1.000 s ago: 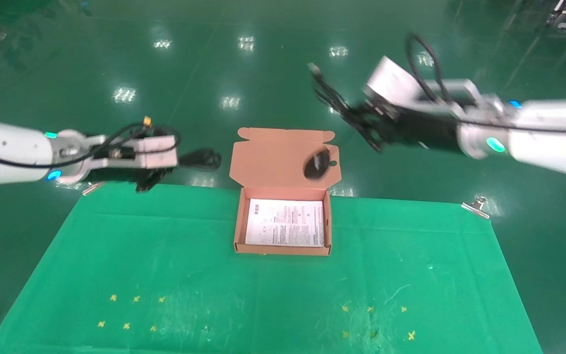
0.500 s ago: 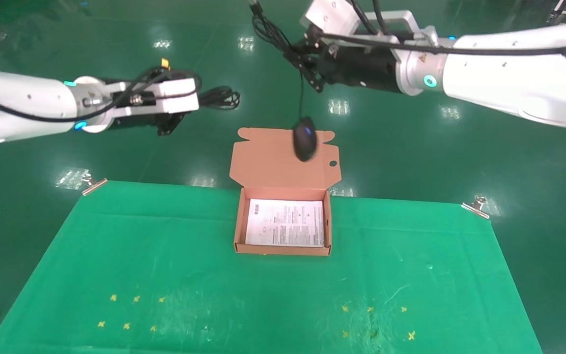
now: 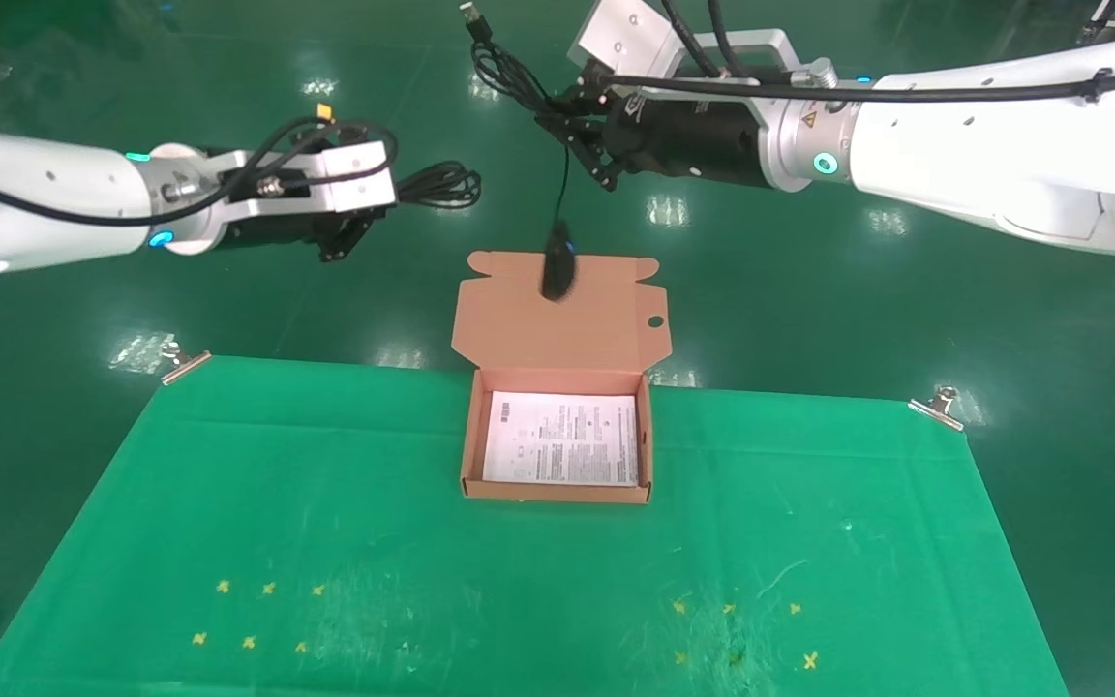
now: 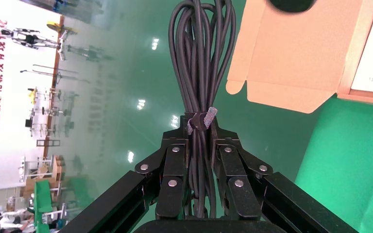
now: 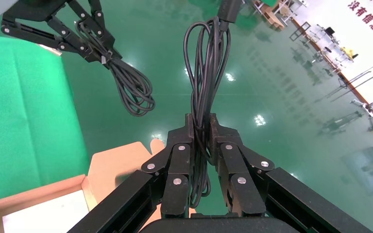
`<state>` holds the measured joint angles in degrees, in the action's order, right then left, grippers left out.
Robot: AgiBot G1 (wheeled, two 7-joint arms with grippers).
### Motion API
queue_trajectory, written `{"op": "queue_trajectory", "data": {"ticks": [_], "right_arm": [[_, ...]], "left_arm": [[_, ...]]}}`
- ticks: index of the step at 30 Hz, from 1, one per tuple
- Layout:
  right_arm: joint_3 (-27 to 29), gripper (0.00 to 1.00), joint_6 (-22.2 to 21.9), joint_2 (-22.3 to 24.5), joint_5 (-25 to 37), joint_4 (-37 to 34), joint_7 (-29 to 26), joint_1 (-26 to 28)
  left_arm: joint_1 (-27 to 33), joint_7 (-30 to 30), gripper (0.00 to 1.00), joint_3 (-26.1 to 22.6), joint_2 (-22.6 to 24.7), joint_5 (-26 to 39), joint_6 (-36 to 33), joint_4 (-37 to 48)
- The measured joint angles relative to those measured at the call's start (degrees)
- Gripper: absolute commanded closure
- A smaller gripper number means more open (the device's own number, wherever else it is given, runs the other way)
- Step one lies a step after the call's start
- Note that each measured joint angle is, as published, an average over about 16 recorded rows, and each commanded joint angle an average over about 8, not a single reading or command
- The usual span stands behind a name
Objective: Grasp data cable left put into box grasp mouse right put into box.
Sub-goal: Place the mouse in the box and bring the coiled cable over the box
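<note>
The left gripper (image 4: 200,160) hangs in the air beyond the far-left part of the counter (image 3: 228,484), its jaws clenched on the data cable (image 4: 201,63); the bundled loops run straight between the two fingers and stick out past the tips, bound by a small grey strap just at the fingertips. In the head view the same bundle shows as a dark coil (image 3: 436,186) jutting from the left gripper (image 3: 349,232) toward the middle. The right gripper (image 5: 203,145) is raised beyond the far edge, above the open lid, its jaws clamped on the mouse's cord (image 5: 205,82), whose loops stand up between the fingers with the USB plug at the top. The mouse (image 3: 556,263) itself dangles from that cord below the right gripper (image 3: 585,145), hanging in front of the upright flap of the box (image 3: 557,489), not inside it. The box sits open on the counter's far middle, lined with a white leaflet (image 3: 562,440) whose print is too small to read. Red Chinese characters show on a white wall in the wrist views, and cannot be read in full.
</note>
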<state>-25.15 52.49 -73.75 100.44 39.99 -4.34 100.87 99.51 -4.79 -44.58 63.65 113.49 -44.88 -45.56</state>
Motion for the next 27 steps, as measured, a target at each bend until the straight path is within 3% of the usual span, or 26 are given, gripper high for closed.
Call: {"op": "queue_trajectory", "data": {"ticks": [11,27], "right_arm": [[-0.7,1.0,1.1,0.0,0.0,-0.5,0.6,-2.8],[-4.6,1.0,-0.1,-3.2,-0.3,-2.8,0.5,-8.4]], "left_arm": [[-1.4,-3.3,1.0,-1.1,-1.2,3.2,-0.6,1.3],[-2.8,-15.4,1.0,-3.2,-3.7,13.2,-2.9,-1.6]]}}
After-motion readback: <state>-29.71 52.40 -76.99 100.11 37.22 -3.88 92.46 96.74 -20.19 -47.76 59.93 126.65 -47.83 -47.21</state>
